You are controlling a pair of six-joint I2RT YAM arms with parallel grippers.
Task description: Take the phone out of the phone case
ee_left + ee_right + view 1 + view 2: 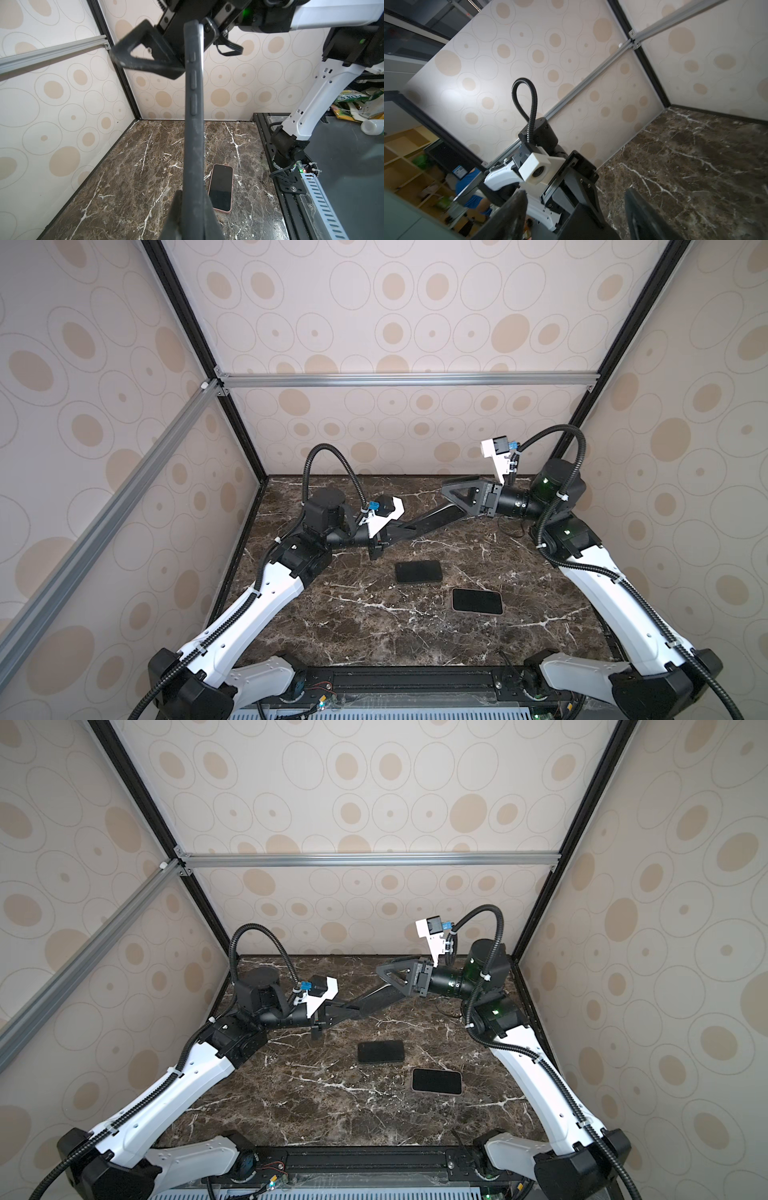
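Left arm (257, 605) outstretched, phone case (436, 519) aloft

Both top views — high at front edge, angled down and inward; whole tabletop (332, 635), left arm (274, 593), right arm (594, 585), near-identical framing.
Left wrist view: close along case (194, 124) edge, toward right arm; shares pink-edged phone (221, 187) with top views.
Right wrist view: tilted, toward left arm, wall (529, 62) — tabletop corner beyond.

Marble table (332, 635) open at six o'clock. Dark phone (417, 571), pink-edged phone (477, 601) near centre; raised cased phone (436, 519), seemingly off the surface, bars twelve o'clock.
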